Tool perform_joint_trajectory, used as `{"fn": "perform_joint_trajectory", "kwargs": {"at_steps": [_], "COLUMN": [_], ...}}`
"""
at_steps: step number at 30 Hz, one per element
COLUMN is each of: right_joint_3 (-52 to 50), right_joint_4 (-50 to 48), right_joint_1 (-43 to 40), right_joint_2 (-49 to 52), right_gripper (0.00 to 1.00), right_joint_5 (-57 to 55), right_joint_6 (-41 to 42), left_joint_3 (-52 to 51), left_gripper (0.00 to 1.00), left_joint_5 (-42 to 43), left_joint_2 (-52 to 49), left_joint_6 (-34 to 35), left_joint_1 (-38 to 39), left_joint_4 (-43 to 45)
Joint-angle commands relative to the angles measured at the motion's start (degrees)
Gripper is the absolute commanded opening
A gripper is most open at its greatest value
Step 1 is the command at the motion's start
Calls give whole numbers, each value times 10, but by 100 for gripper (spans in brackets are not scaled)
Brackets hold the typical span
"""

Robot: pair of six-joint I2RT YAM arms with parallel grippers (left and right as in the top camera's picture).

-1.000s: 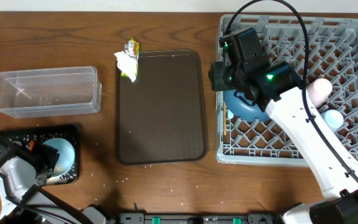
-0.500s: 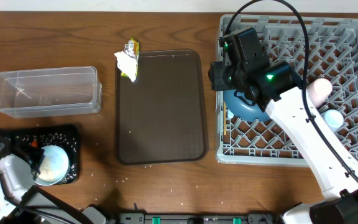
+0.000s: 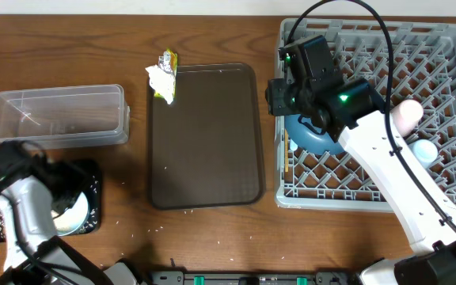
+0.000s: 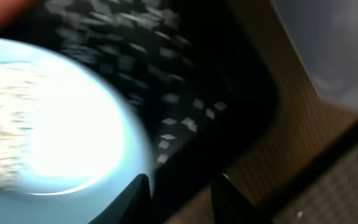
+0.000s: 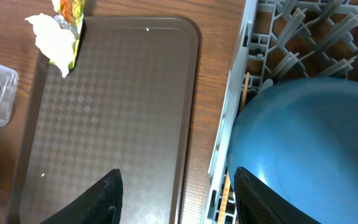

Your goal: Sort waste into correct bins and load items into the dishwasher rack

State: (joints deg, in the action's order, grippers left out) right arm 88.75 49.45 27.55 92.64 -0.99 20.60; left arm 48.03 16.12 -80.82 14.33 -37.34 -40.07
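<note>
The light blue bowl (image 3: 71, 214) with rice in it sits in the black tray (image 3: 89, 176), partly under my left arm. In the left wrist view the bowl (image 4: 48, 118) is blurred. My left gripper (image 4: 184, 190) has its jaws apart at the bowl's rim, with only tray and rice grains (image 4: 185, 121) between them. My right gripper (image 5: 179, 193) is open and empty over the left edge of the grey rack (image 3: 450, 47), beside the blue plate (image 5: 303, 143). The plate (image 3: 315, 136), pink cup (image 3: 407, 115), light blue cup (image 3: 424, 150) and wooden stick (image 5: 246, 87) are in the rack.
The clear tub (image 3: 58, 116) stands behind the black tray. The brown serving tray (image 3: 204, 134) lies mid-table, with the yellow-green wrapper and white tissue (image 3: 162, 75) at its far left corner. Rice grains (image 3: 155, 230) are scattered on the table in front.
My left arm swung from the tray's left side up and over it. The bowl went from tilted to resting in the tray. The right arm has not moved.
</note>
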Motion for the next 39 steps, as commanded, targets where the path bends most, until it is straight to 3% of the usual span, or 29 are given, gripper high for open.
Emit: {"fn": "perform_joint_trajectory", "kwargs": {"at_steps": [1, 6, 16, 20, 35, 39], "right_joint_3": [2, 2, 2, 2, 2, 2], "right_joint_4": [1, 1, 0, 0, -4, -3], "right_joint_1": [-4, -4, -4, -4, -4, -4], "right_joint_2": [2, 2, 2, 2, 2, 2], "right_gripper": [54, 54, 55, 56, 55, 56], "right_joint_5": [0, 0, -1, 0, 0, 0], "right_joint_6": [6, 6, 6, 6, 6, 6], "left_joint_3": [7, 6, 6, 5, -20, -20], "left_gripper": [36, 37, 37, 37, 37, 23], "left_joint_5": [-53, -133, -143, -197, -196, -196], "left_joint_2": [-5, -5, -5, -5, -86, -109], "left_joint_6": [-15, 12, 14, 23, 36, 36], "left_joint_1": [44, 72, 72, 71, 72, 71], "left_joint_4": [-3, -15, -18, -24, 31, 46]}}
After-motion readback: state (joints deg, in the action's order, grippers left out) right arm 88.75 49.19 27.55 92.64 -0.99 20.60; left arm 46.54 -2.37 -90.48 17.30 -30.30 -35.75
